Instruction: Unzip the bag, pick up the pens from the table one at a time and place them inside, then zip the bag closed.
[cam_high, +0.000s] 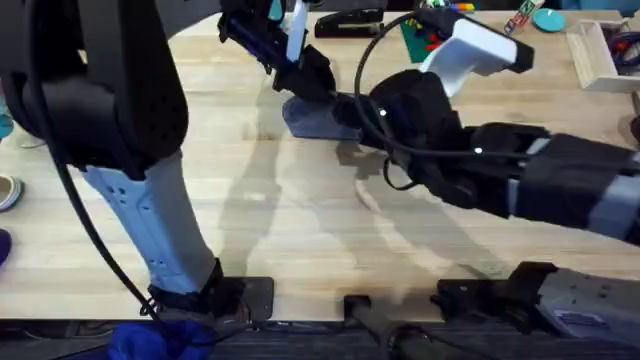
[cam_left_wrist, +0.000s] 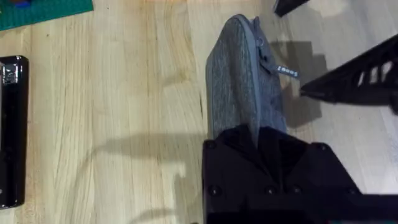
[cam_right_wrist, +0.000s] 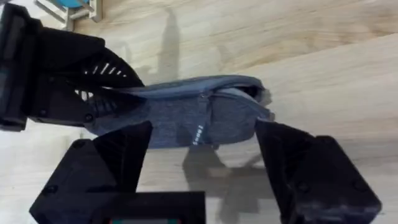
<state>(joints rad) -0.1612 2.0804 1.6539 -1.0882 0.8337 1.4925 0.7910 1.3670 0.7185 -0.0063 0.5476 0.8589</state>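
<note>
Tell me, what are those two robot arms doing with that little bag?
Both arms have reached to the far middle of the wooden table, where the blue-grey bag is held up. The left gripper pinches one end of the bag to hold it. The right gripper is open, with its fingers on either side of the bag near the zipper pull. The zipper looks partly open at the far end. A black stapler lies off to the side.

The soft blue-grey denim-like fabric pouch is held up over my pale planked wooden tabletop, far side, near the middle. Its zipper runs lengthwise along the top, with the pull tab hanging off to one side.
</note>
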